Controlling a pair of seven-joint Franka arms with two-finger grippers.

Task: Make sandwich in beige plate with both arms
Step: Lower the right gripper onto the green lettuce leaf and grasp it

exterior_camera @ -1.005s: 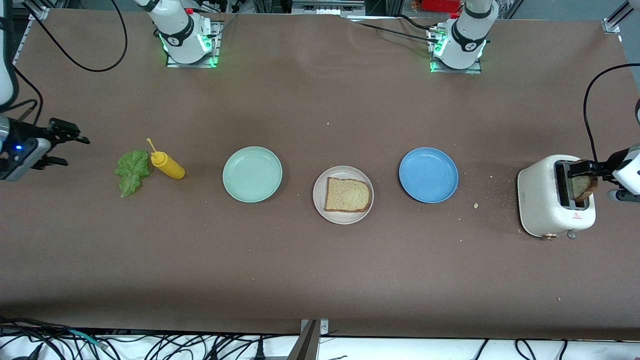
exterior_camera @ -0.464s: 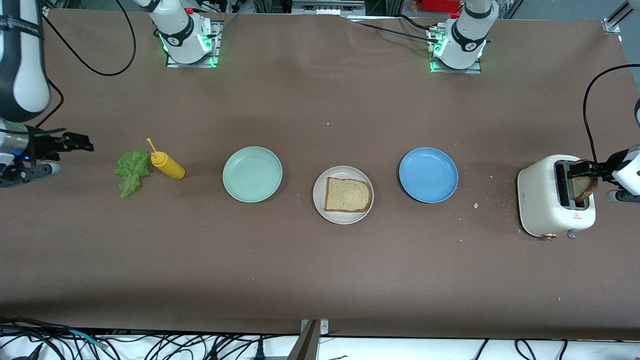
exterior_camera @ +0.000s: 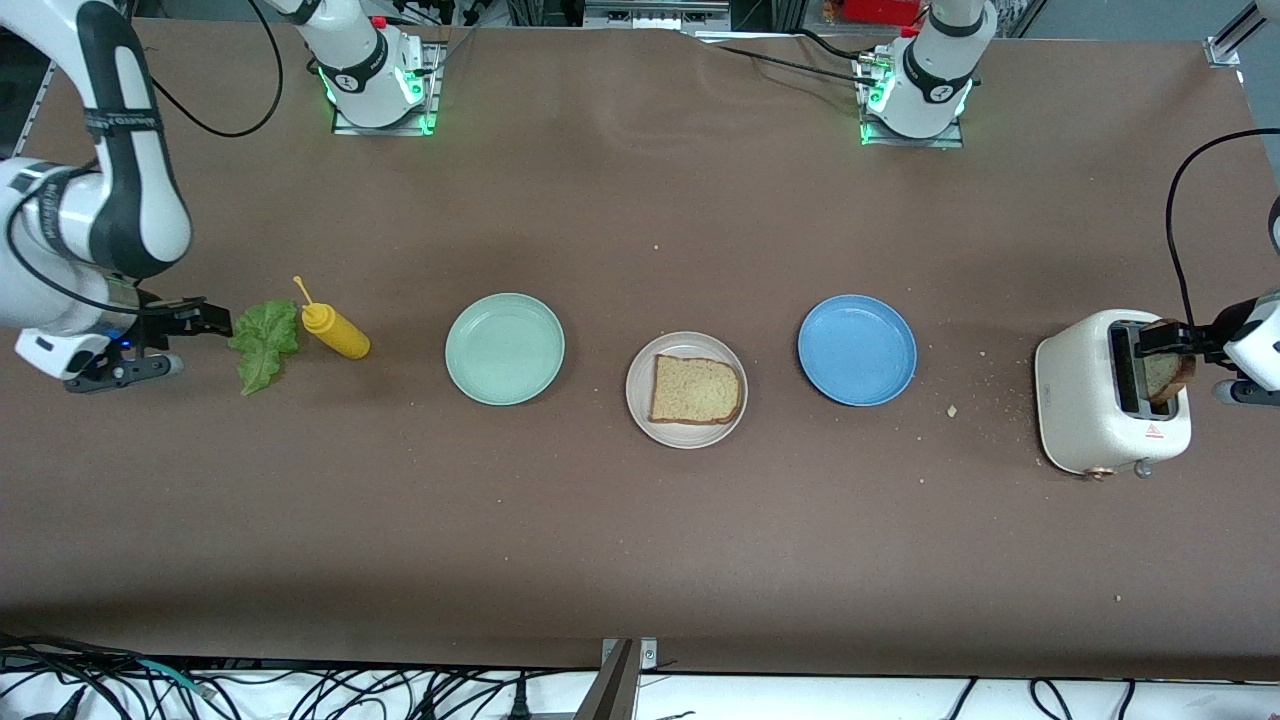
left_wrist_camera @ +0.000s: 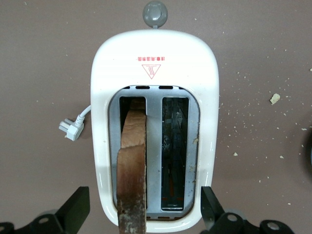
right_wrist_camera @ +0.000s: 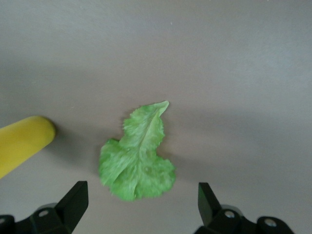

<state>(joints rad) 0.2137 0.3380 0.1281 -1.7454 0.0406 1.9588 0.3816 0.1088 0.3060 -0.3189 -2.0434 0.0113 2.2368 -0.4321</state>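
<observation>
On the brown matte table (exterior_camera: 640,540), the white two-slot toaster (exterior_camera: 1100,395) stands well toward the left arm's end from the round pale beige plate (exterior_camera: 640,405). The round blue plate (exterior_camera: 857,349) sits between that toaster and the beige plate; the round mint-green plate (exterior_camera: 505,349) lies beside the beige plate toward the right arm's end. One square brown-crusted bread slice (exterior_camera: 696,390) rests flat in the beige plate. A second crusted slice (left_wrist_camera: 132,165) stands upright in one toaster slot (the other slot shows only bare wires). The ruffled green lettuce leaf (exterior_camera: 265,343) lies flat on the table, well apart from the beige plate toward the right arm's end, with the yellow squeeze bottle (exterior_camera: 336,332) just beside it, between leaf and mint-green plate.

The left gripper (exterior_camera: 1185,345) is over the toaster, its jaws spread wide to either side of the upright slice, gripping nothing. The right gripper (exterior_camera: 195,335) hangs over the table at the lettuce's edge, jaws wide apart, empty.
</observation>
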